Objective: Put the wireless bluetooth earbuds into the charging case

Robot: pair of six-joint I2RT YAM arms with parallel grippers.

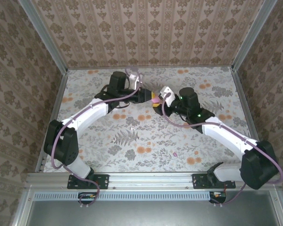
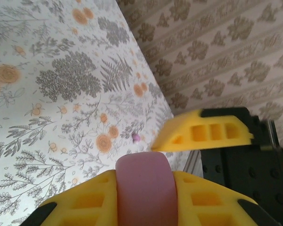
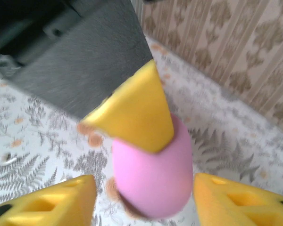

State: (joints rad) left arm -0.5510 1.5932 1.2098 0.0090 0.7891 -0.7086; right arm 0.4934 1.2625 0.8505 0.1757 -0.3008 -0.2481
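Observation:
A pink, rounded charging case [image 2: 144, 188] is held in the air over the back middle of the table, and my left gripper [image 2: 144, 178] is shut on it. In the right wrist view the same case [image 3: 153, 181] hangs under one yellow left finger [image 3: 132, 117]. My right gripper [image 3: 144, 188] is open around it, with a gap on each side. One of its yellow fingers [image 2: 203, 134] shows beside the case in the left wrist view. From above, the two grippers meet tip to tip [image 1: 154, 99]. The earbuds are likely the two small pieces on the tabletop.
A small white piece [image 1: 131, 122] lies on the floral tabletop near a fern print, also seen as a white piece [image 3: 7, 160]; it is likely an earbud. A tiny pink speck [image 1: 175, 154] lies nearer the front. Patterned walls [image 1: 146, 33] enclose the table.

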